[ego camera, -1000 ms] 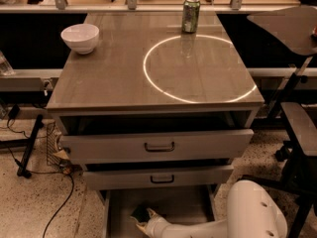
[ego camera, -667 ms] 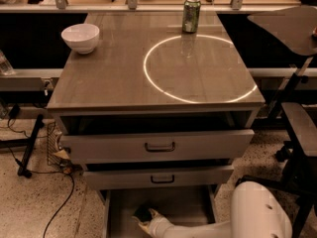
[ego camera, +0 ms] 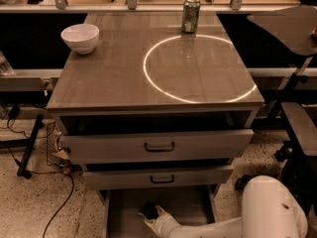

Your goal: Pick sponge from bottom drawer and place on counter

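Note:
The counter (ego camera: 114, 78) is a glossy grey-brown top with a large white circle on it. Below the two handled drawers, the bottom drawer (ego camera: 188, 207) is pulled out as a shallow grey tray. My white arm reaches into it from the lower right. The gripper (ego camera: 150, 216) is low inside the drawer, left of its middle. A small dark shape (ego camera: 146, 209) sits right at the gripper's tip and looks like the sponge's dark face. I cannot tell whether it is held.
A green drink can (ego camera: 191, 14) stands at the back of the counter on the circle's far edge. A white bowl (ego camera: 80, 37) sits at the back left. The two upper drawers (ego camera: 158, 146) are partly open above the gripper. Cables and a stand leg lie on the floor to the left.
The arm's white elbow has drifted slightly right. The gripper has moved a little up and to the right inside the bottom drawer.

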`<state>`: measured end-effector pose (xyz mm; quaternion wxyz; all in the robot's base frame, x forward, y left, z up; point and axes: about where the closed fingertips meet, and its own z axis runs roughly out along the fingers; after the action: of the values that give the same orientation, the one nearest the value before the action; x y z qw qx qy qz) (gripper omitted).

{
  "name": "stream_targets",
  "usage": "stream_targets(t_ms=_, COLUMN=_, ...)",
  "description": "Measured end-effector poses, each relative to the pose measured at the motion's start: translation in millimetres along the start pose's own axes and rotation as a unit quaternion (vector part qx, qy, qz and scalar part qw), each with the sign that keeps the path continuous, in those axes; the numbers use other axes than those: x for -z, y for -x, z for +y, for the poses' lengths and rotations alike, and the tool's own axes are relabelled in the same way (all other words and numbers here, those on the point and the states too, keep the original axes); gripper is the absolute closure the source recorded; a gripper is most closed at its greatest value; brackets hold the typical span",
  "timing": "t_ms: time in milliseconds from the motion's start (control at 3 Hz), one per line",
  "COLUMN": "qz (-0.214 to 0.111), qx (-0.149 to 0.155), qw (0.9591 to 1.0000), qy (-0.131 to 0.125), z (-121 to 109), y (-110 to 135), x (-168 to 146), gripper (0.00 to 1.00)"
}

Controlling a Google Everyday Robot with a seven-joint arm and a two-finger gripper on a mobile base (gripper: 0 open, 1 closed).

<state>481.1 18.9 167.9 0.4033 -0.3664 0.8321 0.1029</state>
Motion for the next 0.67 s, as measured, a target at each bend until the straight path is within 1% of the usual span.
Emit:
stream_targets(t_ms=333, qz=0.026, qx=0.027, qw=0.9992, qy=-0.012, z=-12, y=12, x=37, gripper=1.0)
stream_targets(t_ms=667, qz=0.077, qx=0.059, qw=0.9949, qy=-0.026, z=-30, y=22, x=90, gripper=1.0)
